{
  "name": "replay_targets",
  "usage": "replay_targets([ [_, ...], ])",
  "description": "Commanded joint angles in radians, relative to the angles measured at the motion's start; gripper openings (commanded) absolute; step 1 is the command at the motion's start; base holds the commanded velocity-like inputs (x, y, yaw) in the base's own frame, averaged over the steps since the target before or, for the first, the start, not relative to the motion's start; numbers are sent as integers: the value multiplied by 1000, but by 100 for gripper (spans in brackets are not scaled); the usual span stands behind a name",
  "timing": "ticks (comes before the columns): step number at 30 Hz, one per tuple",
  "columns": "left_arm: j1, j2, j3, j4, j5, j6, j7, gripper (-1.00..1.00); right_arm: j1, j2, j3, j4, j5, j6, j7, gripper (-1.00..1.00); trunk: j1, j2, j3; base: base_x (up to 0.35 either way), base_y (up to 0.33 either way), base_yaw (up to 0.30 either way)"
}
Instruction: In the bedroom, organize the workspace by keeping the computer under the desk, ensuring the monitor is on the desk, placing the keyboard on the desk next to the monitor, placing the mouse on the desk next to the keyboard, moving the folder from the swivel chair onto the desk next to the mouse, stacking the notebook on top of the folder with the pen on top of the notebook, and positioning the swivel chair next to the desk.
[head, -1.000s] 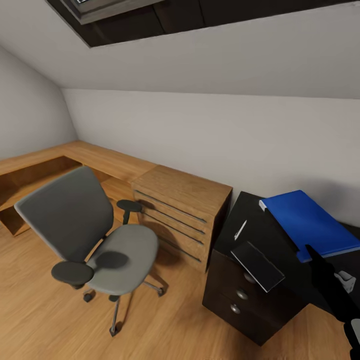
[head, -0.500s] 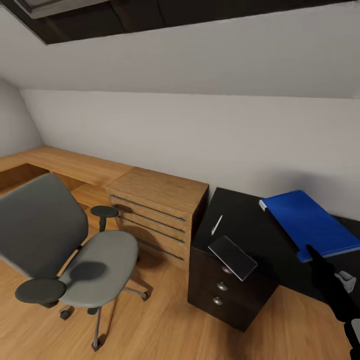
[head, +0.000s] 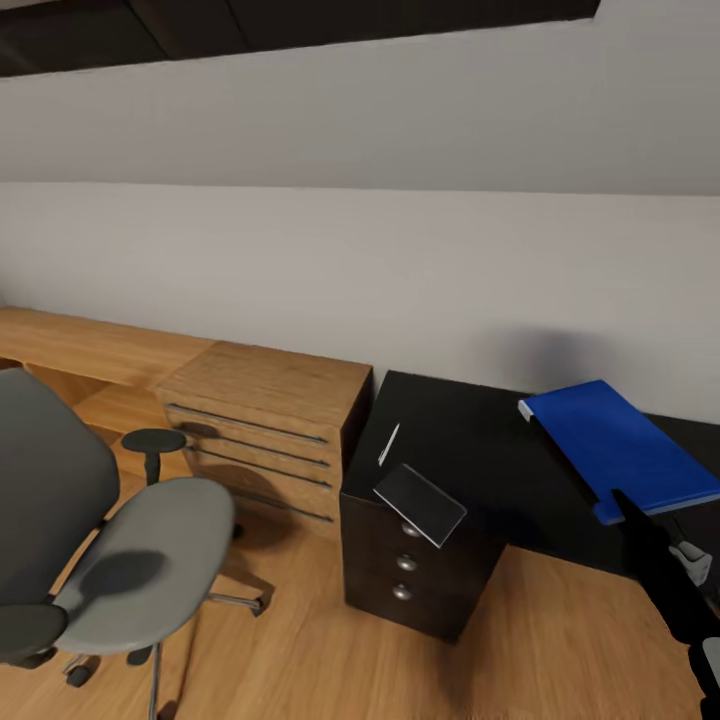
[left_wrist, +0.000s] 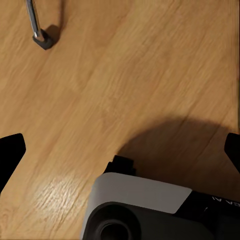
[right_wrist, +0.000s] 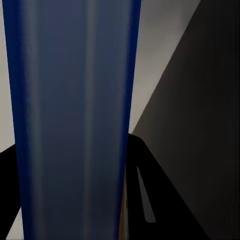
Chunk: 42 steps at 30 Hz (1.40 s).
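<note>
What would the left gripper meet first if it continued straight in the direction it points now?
Most likely the wood plank floor. The open left gripper points down at bare planks; a chair castor sits off to the side, apparently outside that line.

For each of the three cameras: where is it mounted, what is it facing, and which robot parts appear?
Head: high, faces the desk, swivel chair, folder; right arm at its lower right.
Left wrist: looks down at wood floor; left pincer fingertips wide apart.
Right wrist: looks along the folder edge; right pincer.
Shared: head and right wrist views both show folder and desk.
</note>
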<state>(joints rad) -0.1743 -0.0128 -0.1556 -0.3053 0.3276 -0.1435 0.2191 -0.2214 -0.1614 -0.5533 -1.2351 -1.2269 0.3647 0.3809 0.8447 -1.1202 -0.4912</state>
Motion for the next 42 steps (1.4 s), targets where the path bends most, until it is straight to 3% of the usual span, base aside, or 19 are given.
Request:
replay_targets([
  [1, 0, 1, -9, 0, 8, -4, 6, 100, -1, 0, -2, 0, -9, 9, 1, -100, 0, -1, -1, 0, 0, -300],
  [29, 0, 1, -8, 0, 8, -5, 6, 100, -1, 1, -2, 1, -8, 10, 0, -100, 0, -1, -1, 0, 0, -300],
  [42, 0, 1, -7, 0, 8, -64, 6, 100, -1, 3, 5, 1, -3, 8, 0, -100, 0, -1, -1, 0, 0, -300],
])
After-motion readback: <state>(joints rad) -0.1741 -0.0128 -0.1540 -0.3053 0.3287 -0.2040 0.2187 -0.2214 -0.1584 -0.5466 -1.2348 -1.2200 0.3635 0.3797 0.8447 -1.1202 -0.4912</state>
